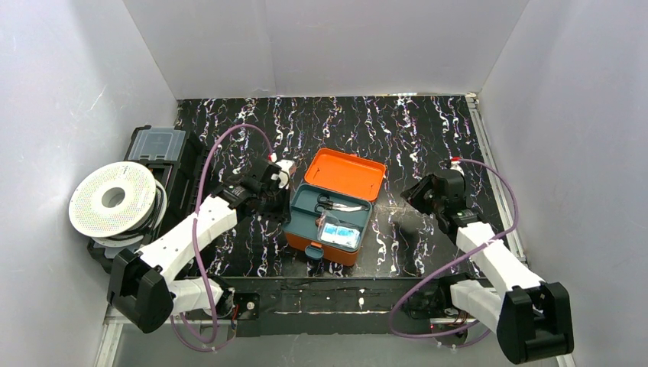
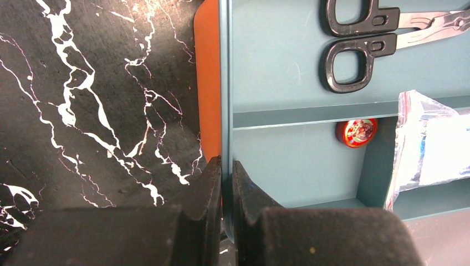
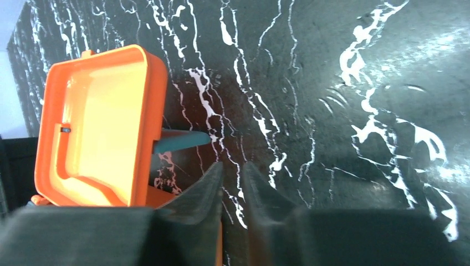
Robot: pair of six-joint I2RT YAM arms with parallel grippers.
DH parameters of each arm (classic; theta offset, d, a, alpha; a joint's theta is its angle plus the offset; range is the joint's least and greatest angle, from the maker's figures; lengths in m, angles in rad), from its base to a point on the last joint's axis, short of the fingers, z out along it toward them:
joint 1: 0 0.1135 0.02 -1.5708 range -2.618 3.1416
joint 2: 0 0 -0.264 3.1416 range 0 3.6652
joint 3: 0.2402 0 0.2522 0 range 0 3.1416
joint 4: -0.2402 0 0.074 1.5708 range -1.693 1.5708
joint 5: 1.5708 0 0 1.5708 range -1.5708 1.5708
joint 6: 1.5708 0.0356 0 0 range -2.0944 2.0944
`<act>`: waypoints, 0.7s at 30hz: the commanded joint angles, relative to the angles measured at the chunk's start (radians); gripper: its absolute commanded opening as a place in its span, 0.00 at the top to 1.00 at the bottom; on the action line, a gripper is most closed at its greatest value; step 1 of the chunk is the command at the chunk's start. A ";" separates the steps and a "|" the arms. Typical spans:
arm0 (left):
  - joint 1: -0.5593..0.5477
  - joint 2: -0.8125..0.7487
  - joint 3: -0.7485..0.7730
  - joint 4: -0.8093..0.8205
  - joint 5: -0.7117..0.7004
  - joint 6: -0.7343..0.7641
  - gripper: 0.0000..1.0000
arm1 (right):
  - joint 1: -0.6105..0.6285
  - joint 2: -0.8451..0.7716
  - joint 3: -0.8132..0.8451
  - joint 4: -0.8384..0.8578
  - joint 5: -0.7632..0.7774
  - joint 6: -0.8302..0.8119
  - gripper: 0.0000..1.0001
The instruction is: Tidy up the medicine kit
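1. Medicine kit [image 1: 328,222] sits mid-surface between the two arms. Its orange lid [image 1: 345,173] is hinged back flat on the far side, so the inside is open for sorting.
2. Far left, well apart from the kit: a filament spool [image 1: 115,200] leaning on a black case [image 1: 157,145]. Neither looks part of the job.
3. Left hand [image 2: 226,166] is pinched shut on the left wall of the teal tray [image 2: 288,160] that sits in the kit. My guess is it's bracing the box so it can't slide, or getting ready to lift the tray.
4. Tray contents: black-handled scissors [image 2: 360,44] in the far compartment and a small red tin [image 2: 357,132] just past the divider. A clear plastic bag [image 2: 432,149] with blue-white contents lies right of the tin.
5. Right hand [image 3: 233,166] hovers over the bare surface [image 1: 428,138] just right of the kit. Its jaws stand a narrow gap apart with nothing between them.
6. Nothing loose shows on the surface near that hand, so what it goes for next isn't clear.
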 commanded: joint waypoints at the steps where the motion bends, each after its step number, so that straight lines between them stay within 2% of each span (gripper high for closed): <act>1: 0.002 -0.049 -0.012 -0.068 0.044 -0.036 0.99 | -0.020 0.065 -0.005 0.164 -0.100 0.001 0.84; 4: 0.002 -0.050 -0.007 -0.082 0.037 -0.034 0.93 | -0.021 0.116 -0.014 0.218 -0.122 0.020 0.94; 7: 0.002 -0.051 -0.001 -0.086 0.037 -0.032 0.86 | -0.022 0.172 -0.017 0.274 -0.148 0.038 0.98; 14: 0.002 -0.051 0.010 -0.085 0.055 -0.033 0.74 | -0.023 0.311 0.004 0.395 -0.209 0.087 0.99; 21: 0.002 -0.049 0.009 -0.084 0.071 -0.023 0.74 | -0.022 0.442 0.029 0.547 -0.274 0.113 0.99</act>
